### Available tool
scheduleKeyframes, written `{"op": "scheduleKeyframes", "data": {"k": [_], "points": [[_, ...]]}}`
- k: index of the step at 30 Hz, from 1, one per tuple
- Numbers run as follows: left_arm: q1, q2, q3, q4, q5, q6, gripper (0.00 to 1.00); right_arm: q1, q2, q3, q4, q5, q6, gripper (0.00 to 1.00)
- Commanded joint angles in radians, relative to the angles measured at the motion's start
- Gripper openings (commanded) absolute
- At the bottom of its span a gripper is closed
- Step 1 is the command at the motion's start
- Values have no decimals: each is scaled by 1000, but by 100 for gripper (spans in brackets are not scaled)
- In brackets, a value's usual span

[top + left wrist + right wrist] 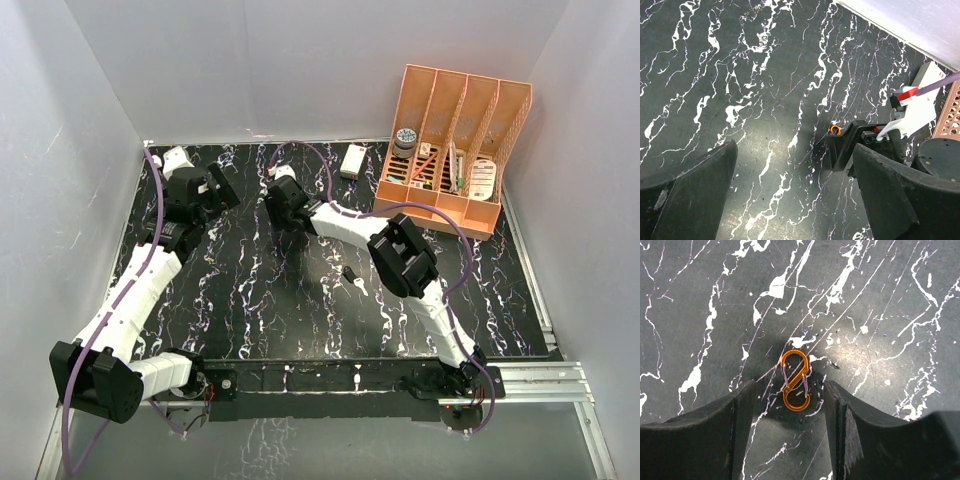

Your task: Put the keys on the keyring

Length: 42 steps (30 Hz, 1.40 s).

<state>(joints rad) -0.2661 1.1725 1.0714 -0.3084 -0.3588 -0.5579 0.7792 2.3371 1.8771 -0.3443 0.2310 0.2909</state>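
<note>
**Two grippers apart, keyring lying between my right fingers**

I am holding my right gripper (790, 401) low over the black marbled table (250, 300) with its jaws standing apart. The keyring (795, 381), a small orange S-shaped clip, is lying flat on the table between my two right fingers (742, 420). A gap is showing on each side of it, so I am gripping nothing.

I am keeping my left gripper (790, 200) spread wide, with only bare table showing between its fingers. It is hovering just to the left of my right gripper and looking across at the ring.

One key (351, 277), black-headed with a pale blade, is lying on the table near my right elbow, well apart from the ring. A white box (352, 160) is sitting at the far edge beside an orange file rack (440, 205).
</note>
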Motion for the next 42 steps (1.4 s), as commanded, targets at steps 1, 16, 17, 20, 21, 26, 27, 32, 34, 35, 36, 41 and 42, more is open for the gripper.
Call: {"op": "scheduleKeyframes", "data": {"k": [1,16,17,20,21,26,27,32,34,35,36,41,42], "points": [[10,-37,15,-14,-12,15,99,9,34,58,-2,54,29,53],[23,-39,6,-5,2,10,99,9,60,78,-18,78,69,45],[22,-39,4,-6,3,10,99,9,61,80,-17,77,71,45],[24,-37,5,-6,4,10,98,9,70,90,-22,76,75,43],[25,-37,4,-6,3,11,99,9,75,93,-22,75,75,42],[27,-37,1,-4,3,10,99,9,86,104,-19,69,76,42],[28,-37,2,-5,4,11,99,9,91,107,-22,67,76,42],[31,-37,0,-4,4,10,99,9,97,114,-20,67,76,41],[33,-37,0,-4,4,10,99,9,102,120,-22,65,75,38],[33,-37,-1,-4,4,11,99,9,105,123,-26,66,76,38],[34,-37,0,-6,4,12,99,9,107,127,-30,67,77,38],[37,-39,-2,-3,4,12,99,9,102,126,-42,78,77,38],[37,-39,-2,-4,6,12,99,9,101,124,-44,80,78,38]]}}
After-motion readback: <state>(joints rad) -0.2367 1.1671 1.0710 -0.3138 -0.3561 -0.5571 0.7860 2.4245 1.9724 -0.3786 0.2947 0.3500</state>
